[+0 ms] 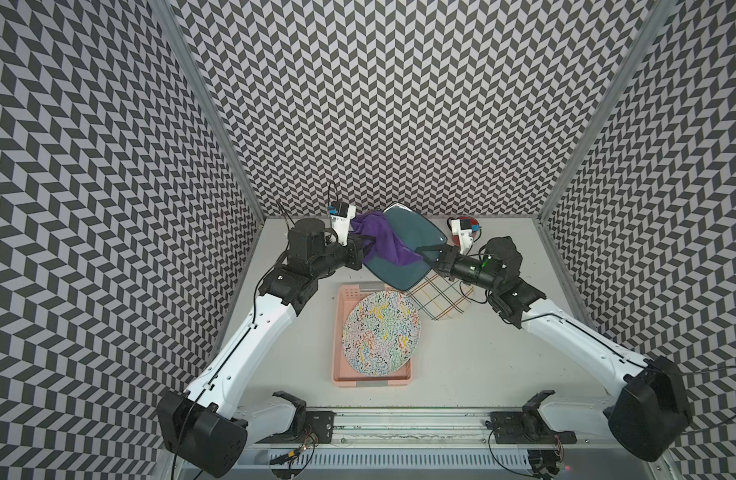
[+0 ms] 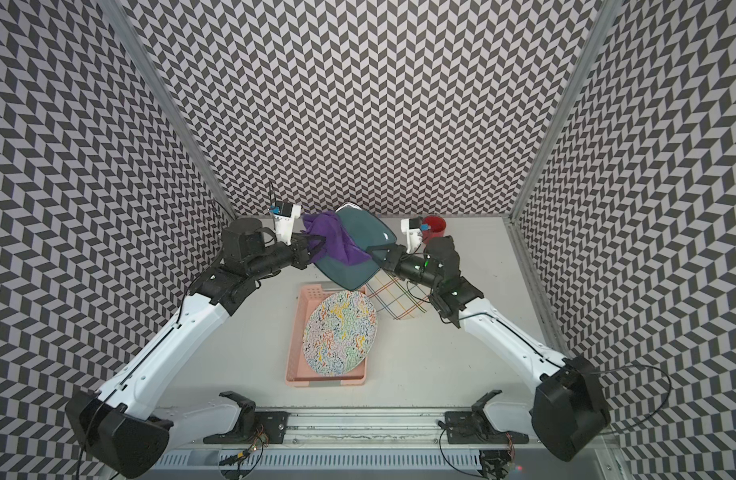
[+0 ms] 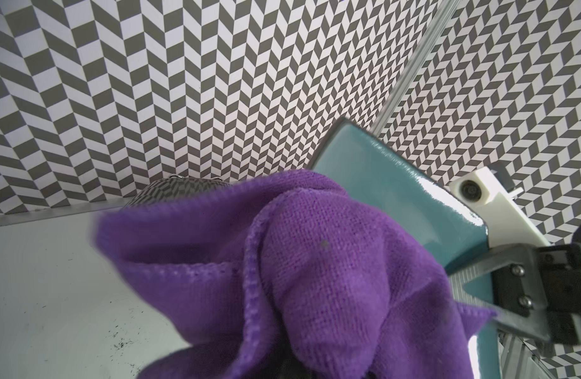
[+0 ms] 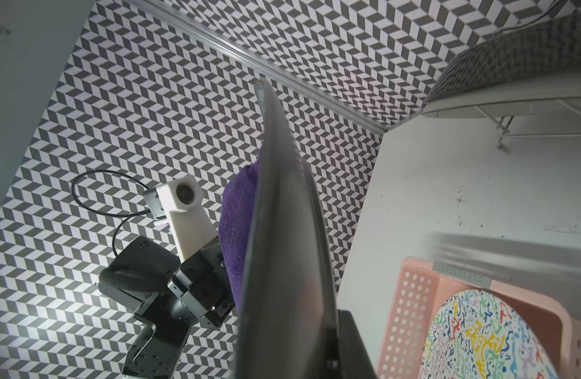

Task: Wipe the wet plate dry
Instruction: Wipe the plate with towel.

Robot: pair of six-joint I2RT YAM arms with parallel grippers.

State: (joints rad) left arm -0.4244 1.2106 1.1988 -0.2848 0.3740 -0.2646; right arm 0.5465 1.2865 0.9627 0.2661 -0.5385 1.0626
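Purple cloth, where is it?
In both top views the purple cloth drapes over the teal plate near the back wall, clamped in the left pincer.

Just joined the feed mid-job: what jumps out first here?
The teal plate is held up tilted over the back of the table, gripped at its rim by the right gripper, while the left gripper holds a purple cloth against it. Nearer the front, a squiggle-patterned plate sits in a pink tray.

B/W chevron walls (image 1: 399, 104) on 3 sides, alu corner posts (image 1: 210, 104), pale grey tabletop (image 1: 462, 353) w/ dark specks
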